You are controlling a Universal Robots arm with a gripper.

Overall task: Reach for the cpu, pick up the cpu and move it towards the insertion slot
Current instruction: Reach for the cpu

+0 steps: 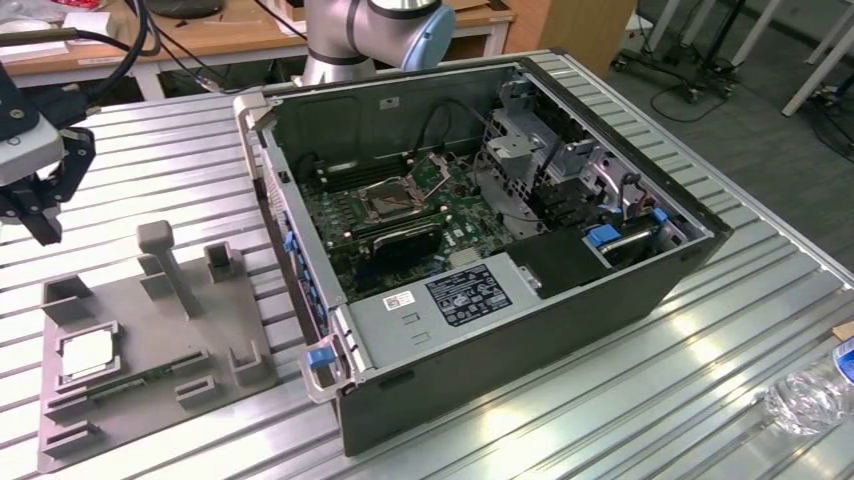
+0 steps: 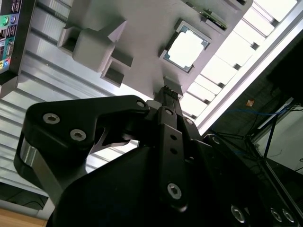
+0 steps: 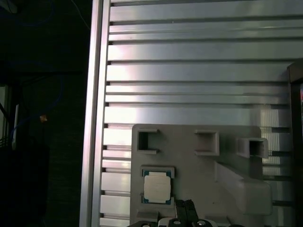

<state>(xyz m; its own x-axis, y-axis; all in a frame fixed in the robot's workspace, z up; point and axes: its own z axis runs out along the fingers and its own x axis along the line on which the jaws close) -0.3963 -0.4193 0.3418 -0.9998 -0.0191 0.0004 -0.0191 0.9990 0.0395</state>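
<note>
A ribbed aluminium bench (image 1: 160,150) carried an open computer case (image 1: 534,330) and, toward the exterior view's left, a grey moulded holder plate (image 1: 134,330) with raised blocks and square pockets. The chip (image 1: 88,352) lay flat in a shallow square recess of that plate, a thin square with a pale, shiny metal top and a dark rim. The tool (image 1: 38,215) hung above the bench just beyond the plate, dark and angular. In the first wrist view its tips (image 3: 184,210) stood close together with nothing between them, just beside the chip (image 3: 157,186) but not touching it. The work looked to be in the reaching step, the chip not yet picked up. Taking so thin a piece would probably call for a wider opening and a square descent over its edges. The socket (image 1: 388,200), a shiny frame around a dark centre, sat on the green board (image 1: 441,225) inside the case, well apart from the chip.
</note>
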